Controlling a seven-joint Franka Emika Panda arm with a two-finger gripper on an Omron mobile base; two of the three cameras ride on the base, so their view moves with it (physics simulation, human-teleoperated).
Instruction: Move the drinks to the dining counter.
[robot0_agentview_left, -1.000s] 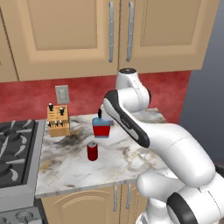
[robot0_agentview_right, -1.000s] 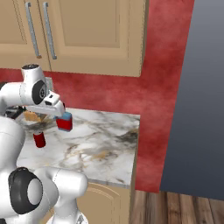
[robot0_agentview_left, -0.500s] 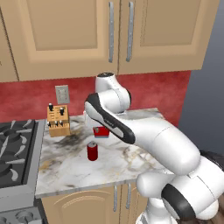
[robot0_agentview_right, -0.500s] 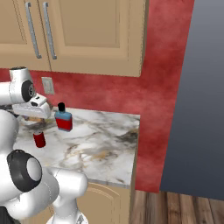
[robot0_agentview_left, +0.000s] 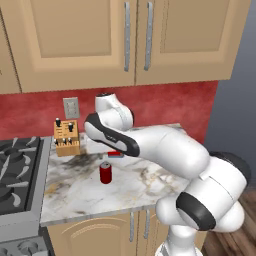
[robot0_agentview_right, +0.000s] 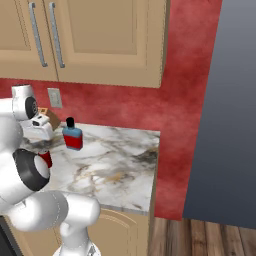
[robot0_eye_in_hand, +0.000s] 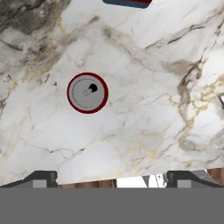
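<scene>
Marbled white-grey worktop (robot0_eye_in_hand: 144, 109) with wooden cabinet doors beneath is seen under the two-finger gripper (robot0_eye_in_hand: 111, 177), whose jaws are spread wide and empty, pointed straight down. Just ahead of the fingertips, the small dark-red can with a grey top (robot0_eye_in_hand: 87, 92) is seen upright, untouched. Beyond it, near the red wall, the squat blue bottle with red label and black cap (robot0_agentview_right: 73, 135) is set. Neither drink is judged moved yet; both carries remain.

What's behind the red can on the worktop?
Behind the can stands the blue bottle, farther back the knife block against the red wall. In the left view the arm covers most of the bottle.
</scene>
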